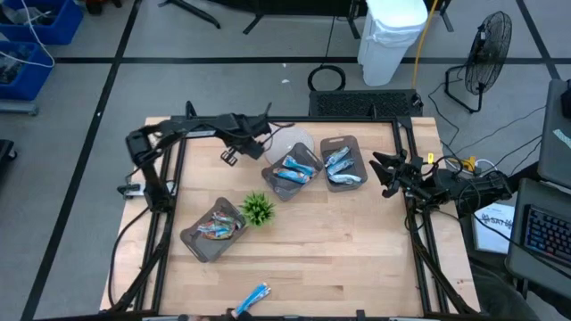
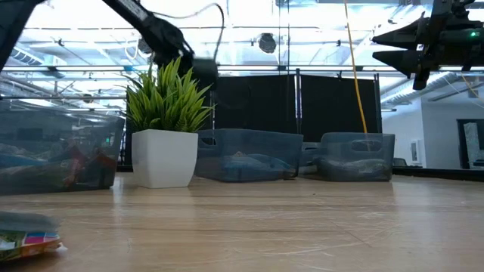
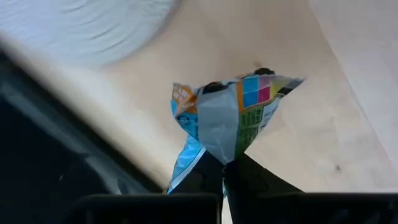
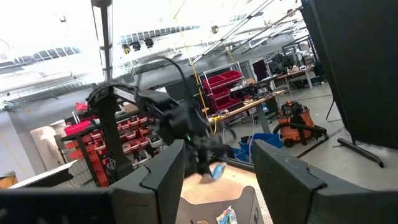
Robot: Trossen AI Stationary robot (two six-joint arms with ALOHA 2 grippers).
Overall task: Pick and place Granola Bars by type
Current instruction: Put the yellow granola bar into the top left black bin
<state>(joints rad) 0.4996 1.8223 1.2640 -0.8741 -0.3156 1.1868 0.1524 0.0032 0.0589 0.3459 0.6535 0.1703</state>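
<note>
Above the far middle of the bench (image 1: 357, 259), the left gripper (image 1: 260, 135) hangs with its fingers (image 3: 249, 180) pinching one end of a granola bar (image 3: 227, 118); in the left wrist view the blue and silver packet, with its coloured squares, dangles from the clamp over bare wood. So the step in hand looks like the carry: a bar is lifted and has yet to go into a tray.

Just right of the gripper sits the middle tray (image 1: 292, 171), with the right tray (image 1: 343, 163) beside it, both already holding blue and silver packets. A third tray (image 1: 214, 230) lies nearer on the left, by the small plant (image 1: 258, 209), and its packets show red and orange marks. One more packet (image 1: 256, 296) lies alone at the near edge of the bench.

The next move, as I judge it, calls for matching the held bar's markings to one tray, bringing it over that tray, then parting the fingers.

The right gripper (image 1: 385, 171) waits above the right edge of the bench, fingers spread and empty.
</note>
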